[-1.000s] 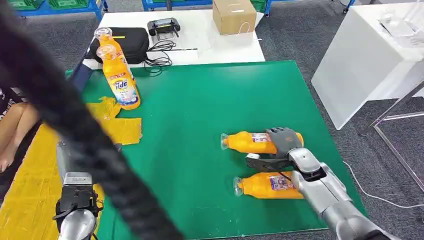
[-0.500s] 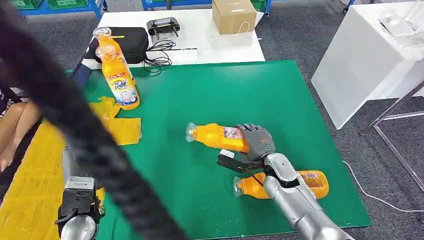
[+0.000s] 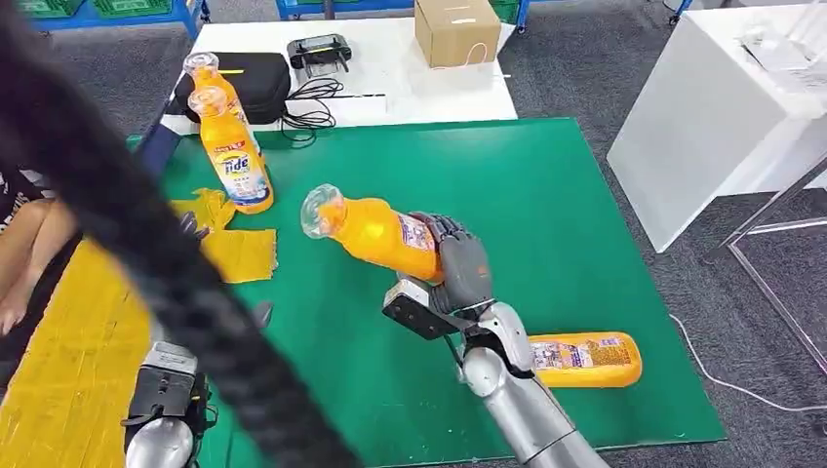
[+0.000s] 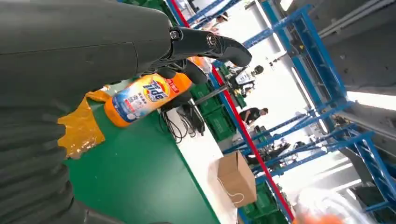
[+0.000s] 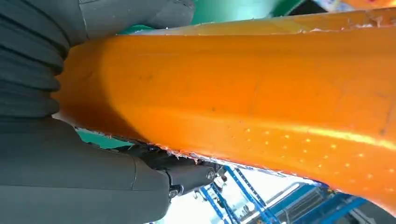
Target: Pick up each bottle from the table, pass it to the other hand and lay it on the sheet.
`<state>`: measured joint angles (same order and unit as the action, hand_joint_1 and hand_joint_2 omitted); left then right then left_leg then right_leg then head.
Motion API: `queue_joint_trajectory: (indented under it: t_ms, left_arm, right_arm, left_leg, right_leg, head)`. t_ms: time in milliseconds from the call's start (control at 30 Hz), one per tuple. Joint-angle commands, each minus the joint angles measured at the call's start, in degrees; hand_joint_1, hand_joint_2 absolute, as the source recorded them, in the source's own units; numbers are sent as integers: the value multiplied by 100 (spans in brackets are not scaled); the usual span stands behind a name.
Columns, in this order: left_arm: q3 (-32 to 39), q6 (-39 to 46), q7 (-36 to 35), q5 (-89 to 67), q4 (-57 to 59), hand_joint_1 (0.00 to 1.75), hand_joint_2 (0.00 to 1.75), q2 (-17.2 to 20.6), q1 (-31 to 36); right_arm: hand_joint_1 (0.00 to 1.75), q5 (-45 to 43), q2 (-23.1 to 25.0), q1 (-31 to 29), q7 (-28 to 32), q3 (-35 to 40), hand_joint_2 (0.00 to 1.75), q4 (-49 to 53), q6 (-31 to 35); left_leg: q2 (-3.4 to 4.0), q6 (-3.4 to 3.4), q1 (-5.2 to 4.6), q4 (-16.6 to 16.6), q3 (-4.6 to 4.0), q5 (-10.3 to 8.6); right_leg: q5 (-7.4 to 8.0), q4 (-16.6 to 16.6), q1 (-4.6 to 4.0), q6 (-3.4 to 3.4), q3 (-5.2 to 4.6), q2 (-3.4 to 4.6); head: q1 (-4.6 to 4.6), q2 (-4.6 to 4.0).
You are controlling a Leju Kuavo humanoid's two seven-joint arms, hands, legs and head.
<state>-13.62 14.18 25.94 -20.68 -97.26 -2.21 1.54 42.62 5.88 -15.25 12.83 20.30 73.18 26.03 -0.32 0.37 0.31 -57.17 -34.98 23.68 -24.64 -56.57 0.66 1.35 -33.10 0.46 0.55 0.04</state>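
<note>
The right hand (image 3: 458, 268) grips an orange bottle (image 3: 375, 232) around its base end and holds it lifted above the middle of the green mat (image 3: 546, 195), the bottle tilted with its clear cap pointing left and up. In the right wrist view the bottle's orange side (image 5: 261, 98) lies pressed against the palm, with dark fingers (image 5: 187, 173) wrapped under it.

A second orange bottle (image 3: 585, 359) lies flat on the mat near its near right corner, just right of the right forearm, its length running left to right and its base close to the mat's right edge. Two more orange bottles stand upright at the mat's far left corner: the nearer one (image 3: 234, 156) with a Tide label, and another (image 3: 207, 78) just behind it, at the far edge.

The yellow sheet (image 3: 68, 341) lies along the left side, and its ragged pieces (image 3: 239, 249) overlap the mat's left edge near the standing bottles. Bare green mat lies between the lifted bottle and the sheet.

The left hand (image 4: 70, 56) is held high on the left over the sheet's edge; its fingers (image 4: 219, 44) are spread with nothing in them. A thick black cable (image 3: 146, 244) crosses the head view's left side. Beyond the mat's far edge, a white table (image 3: 410, 88) carries a black case (image 3: 258, 83), a controller (image 3: 320, 51) and a cardboard box (image 3: 456, 29).
</note>
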Motion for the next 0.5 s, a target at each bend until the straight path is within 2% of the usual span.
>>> queue_joint_trajectory:
  t_ms: [33, 200, 367, 500]
  left_arm:
    - [-524, -304, -17, 171, 627, 0, 175, -52, 371]
    - [-922, -357, -32, 279, 1033, 0, 175, -163, 678]
    - [-1611, -373, -123, 388, 1563, 0, 175, -471, 1114]
    - [-1824, -208, -142, 570, 1555, 0, 175, -401, 1103]
  right_arm:
    - [175, -1038, 251, 79, 447, -77, 175, 146, -276]
    - [175, -1438, 134, 175, 598, 11, 175, 28, -393]
    - [175, -1952, -3, 524, 842, -34, 175, 70, -642]
    - [175, -2037, 92, 454, 884, 179, 175, -169, -871]
  left_leg:
    - [-14, -2, 3, 3, 7, 1]
    - [-20, 0, 4, 3, 12, 1]
    - [-49, 3, 8, 4, 9, -3]
    - [-28, 2, 4, 2, 10, 4]
  right_leg:
    - [-5, 4, -4, -3, 13, -17]
    - [-6, 7, -5, -2, 19, -24]
    - [-9, 15, -9, 0, 30, -55]
    - [-6, 12, -4, -1, 23, -28]
  head:
    - [0, 0]
    - [0, 0]
    - [0, 0]
    - [0, 0]
